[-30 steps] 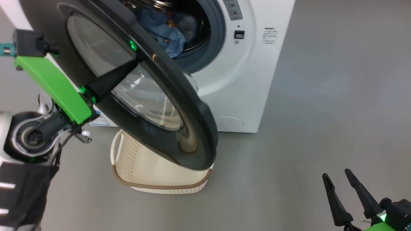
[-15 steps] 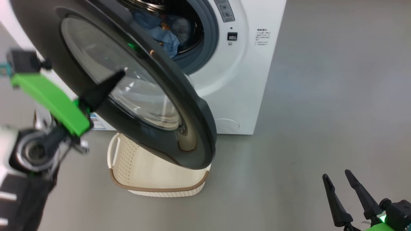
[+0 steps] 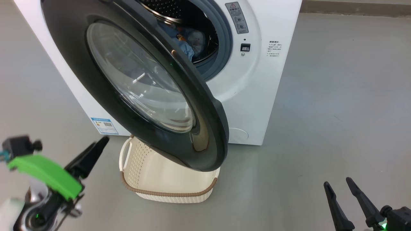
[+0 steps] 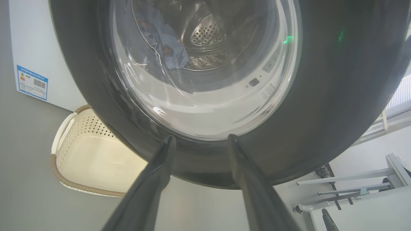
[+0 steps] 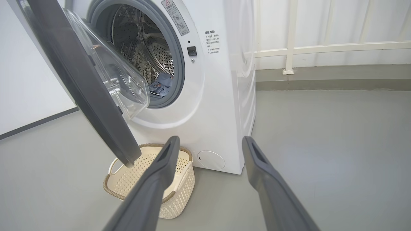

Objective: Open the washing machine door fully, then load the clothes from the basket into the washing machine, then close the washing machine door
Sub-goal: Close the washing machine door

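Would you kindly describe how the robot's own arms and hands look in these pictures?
Both hands end in two long, tapered dark fingers. The left hand carries a bright green cover, a small black box and a round silver-and-black wrist joint. The right hand has a black base with a green light.

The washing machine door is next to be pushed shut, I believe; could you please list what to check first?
1. Basket emptied: ok, no garments seen in it.
2. Clothes inside the drum: ok; clear of the gasket: cannot tell.
3. Washing machine door path: ok, nothing between it and the gasket.
4. Left gripper off the door: ok, jaws open, holding nothing.
5. Right gripper out of the swing: ok, jaws open, low at the right.
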